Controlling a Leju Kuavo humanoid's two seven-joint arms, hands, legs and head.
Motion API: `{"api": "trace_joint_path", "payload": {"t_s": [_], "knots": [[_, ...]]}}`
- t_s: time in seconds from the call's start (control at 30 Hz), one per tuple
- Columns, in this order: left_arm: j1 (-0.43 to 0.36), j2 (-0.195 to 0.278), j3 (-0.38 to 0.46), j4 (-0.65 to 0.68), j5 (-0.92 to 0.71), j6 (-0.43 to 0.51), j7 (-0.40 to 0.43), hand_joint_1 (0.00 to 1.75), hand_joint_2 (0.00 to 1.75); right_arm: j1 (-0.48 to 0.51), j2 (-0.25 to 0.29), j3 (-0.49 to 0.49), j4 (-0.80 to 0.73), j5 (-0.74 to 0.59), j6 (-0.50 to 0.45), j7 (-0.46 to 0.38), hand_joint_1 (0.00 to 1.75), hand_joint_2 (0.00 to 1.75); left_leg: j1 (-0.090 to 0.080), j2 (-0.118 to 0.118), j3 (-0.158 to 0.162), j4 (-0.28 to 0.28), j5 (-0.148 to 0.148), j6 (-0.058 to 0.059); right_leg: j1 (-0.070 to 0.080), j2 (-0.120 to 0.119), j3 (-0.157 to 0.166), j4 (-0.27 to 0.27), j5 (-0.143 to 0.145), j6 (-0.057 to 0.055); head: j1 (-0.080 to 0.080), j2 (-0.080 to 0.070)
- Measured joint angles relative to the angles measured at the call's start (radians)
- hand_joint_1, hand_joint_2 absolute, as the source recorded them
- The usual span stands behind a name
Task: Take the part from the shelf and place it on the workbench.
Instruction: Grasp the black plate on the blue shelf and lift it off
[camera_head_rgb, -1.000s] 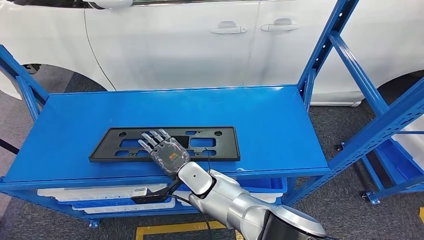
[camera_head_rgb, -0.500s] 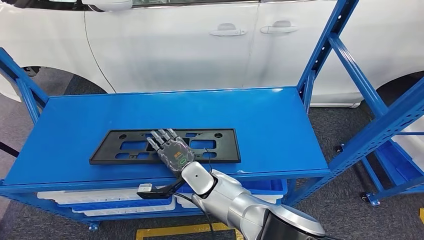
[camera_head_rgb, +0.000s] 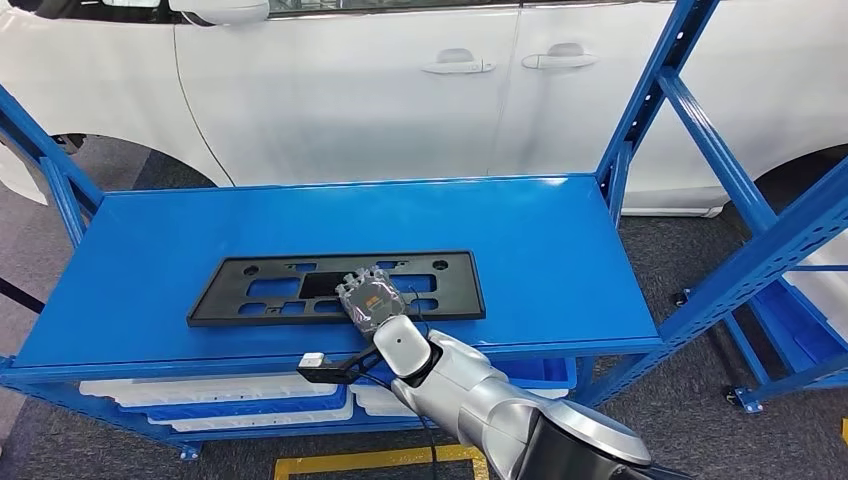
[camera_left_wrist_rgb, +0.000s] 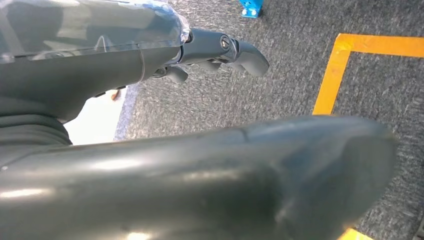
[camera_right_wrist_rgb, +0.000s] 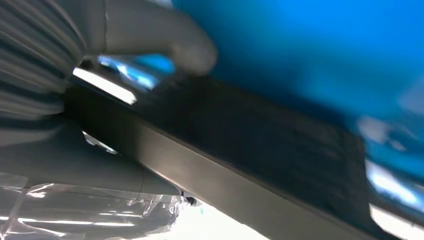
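Our right hand (camera_head_rgb: 368, 297) curls over the near edge of the long black plastic plate-holder part (camera_head_rgb: 250, 290), thumb (camera_right_wrist_rgb: 165, 40) on one face, gripping it. The part lies flat on the blue metal shelf (camera_head_rgb: 540, 240). Our left hand (camera_left_wrist_rgb: 220, 50) hangs loosely apart over grey carpet (camera_left_wrist_rgb: 280, 85), holding nothing.

blue shelf (camera_head_rgb: 560, 230) | top: flat black part (camera_head_rgb: 440, 290) near front edge

Blue steel shelving rack (camera_head_rgb: 700, 130) on dark grey carpet floor (camera_head_rgb: 690, 400), white car (camera_head_rgb: 400, 80) parked right behind it, white bins (camera_head_rgb: 200, 400) on lower shelf, yellow floor marking (camera_head_rgb: 330, 462) in front.
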Motion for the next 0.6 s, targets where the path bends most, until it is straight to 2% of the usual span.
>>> {"api": "trace_joint_path", "payload": {"t_s": [0.07,0.1,0.13,0.2,0.23,0.27,0.3,0.33,0.4,0.43,0.47,0.6], "knots": [[0.000,0.002,0.000,0.000,0.000,-0.001,0.000,0.00,0.00,-0.003,0.001,-0.006,0.009,-0.001,0.002,-0.002,1.75,1.75,0.003,0.001,-0.004,0.008,-0.006,-0.011,-0.004,0.000,0.003,-0.010,0.008,-0.011,0.000,0.000],[-0.001,0.003,0.000,0.000,0.000,-0.002,0.000,0.00,0.00,-0.005,0.001,-0.008,0.013,-0.001,0.004,-0.004,1.75,1.75,0.003,0.001,-0.015,0.034,-0.024,-0.015,-0.007,-0.001,0.005,-0.016,0.012,-0.016,0.000,0.000],[-0.001,0.005,0.000,0.000,0.000,-0.003,0.000,0.00,0.00,-0.006,0.002,-0.010,0.016,-0.002,0.005,-0.005,1.75,1.75,0.004,0.002,-0.035,0.081,-0.052,-0.019,-0.009,-0.002,0.007,-0.020,0.015,-0.019,0.000,0.000],[-0.001,0.008,0.000,0.000,0.000,-0.004,0.000,0.00,0.00,-0.007,0.002,-0.011,0.022,-0.002,0.009,-0.007,1.75,1.75,0.006,0.002,-0.095,0.213,-0.118,-0.027,-0.008,-0.003,0.005,-0.020,0.015,-0.021,0.000,0.000],[0.000,0.009,0.000,0.001,0.000,-0.006,-0.002,0.00,0.00,-0.007,0.002,-0.011,0.025,-0.002,0.009,-0.008,1.75,1.75,0.007,0.002,-0.119,0.265,-0.136,-0.030,-0.008,-0.003,0.005,-0.019,0.015,-0.021,0.000,0.000],[0.001,0.009,-0.001,0.001,0.000,-0.009,-0.005,0.00,0.00,-0.008,0.002,-0.011,0.028,-0.002,0.009,-0.009,1.75,1.75,0.008,0.002,-0.128,0.284,-0.134,-0.032,-0.008,-0.003,0.005,-0.018,0.014,-0.021,0.000,0.000],[0.001,0.009,-0.001,0.001,0.000,-0.013,-0.011,0.00,0.00,-0.009,0.002,-0.012,0.030,-0.001,0.007,-0.010,1.75,1.75,0.009,0.002,-0.117,0.261,-0.112,-0.033,-0.009,-0.003,0.006,-0.016,0.013,-0.019,0.000,0.000],[0.001,0.010,-0.001,0.001,0.000,-0.019,-0.021,0.00,0.00,-0.010,0.002,-0.012,0.031,0.000,0.004,-0.013,1.75,1.75,0.010,0.002,-0.087,0.201,-0.077,-0.033,-0.009,-0.003,0.007,-0.014,0.011,-0.017,0.000,0.000],[-0.001,0.011,-0.001,0.001,0.000,-0.031,-0.049,0.00,0.87,-0.012,0.003,-0.015,0.033,0.000,-0.005,-0.018,1.75,1.75,0.010,0.003,-0.016,0.059,-0.022,-0.027,-0.008,-0.002,0.008,-0.007,0.006,-0.010,0.000,0.000],[-0.001,0.011,-0.002,0.001,0.000,-0.037,-0.065,0.00,1.31,-0.013,0.003,-0.018,0.034,0.000,-0.009,-0.020,1.75,1.75,0.009,0.003,0.004,0.017,-0.011,-0.022,-0.006,-0.001,0.006,-0.004,0.004,-0.006,0.000,0.000],[-0.002,0.011,-0.004,0.001,0.000,-0.040,-0.080,0.00,1.75,-0.014,0.003,-0.021,0.035,0.000,-0.012,-0.023,1.75,1.75,0.007,0.002,0.011,0.001,-0.011,-0.015,-0.004,0.001,0.005,-0.003,0.004,-0.001,0.000,0.000],[-0.004,0.009,-0.009,0.001,0.000,-0.046,-0.104,0.00,1.75,-0.016,0.003,-0.030,0.036,0.001,-0.016,-0.029,1.75,1.75,0.008,0.004,0.011,-0.003,-0.005,0.008,-0.004,0.003,0.002,0.002,-0.001,0.017,0.000,0.000]]}}
